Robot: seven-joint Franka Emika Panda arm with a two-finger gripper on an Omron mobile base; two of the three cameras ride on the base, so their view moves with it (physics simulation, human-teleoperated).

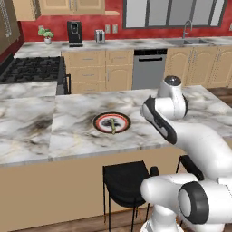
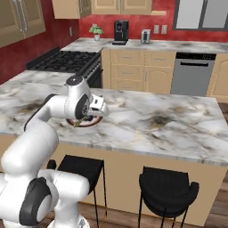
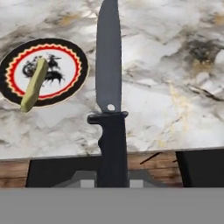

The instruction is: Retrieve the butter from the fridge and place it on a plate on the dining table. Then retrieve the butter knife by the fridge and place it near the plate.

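Hand view looks down along the butter knife (image 3: pixel 109 87), whose blackish handle rises from between the gripper (image 3: pixel 112 183) fingers at the bottom edge while the grey blade points away over the marble; the gripper is clamped on that handle. To the blade's left in this view lies the plate (image 3: pixel 74 89), and the butter (image 3: pixel 34 85) rests slantwise across its pale centre, one end reaching out over the dark ring. The knife hangs above the dining table (image 3: pixel 175 65), close beside the plate but not over it; whether it touches the marble I cannot tell.

Left base view shows what the hand camera misses: the plate (image 1: pixel 100 118) sits near the front edge of the dining table (image 1: pixel 68 131), with the butter (image 1: pixel 113 125) on it, and a black stool (image 1: pixel 123 181) stands below that edge. Here the arm's wrist hides the gripper and knife.

Right base view has the arm covering most of the plate (image 2: pixel 92 121); only a sliver of its rim shows beside the wrist, and the butter's yellow-green end pokes out below it.
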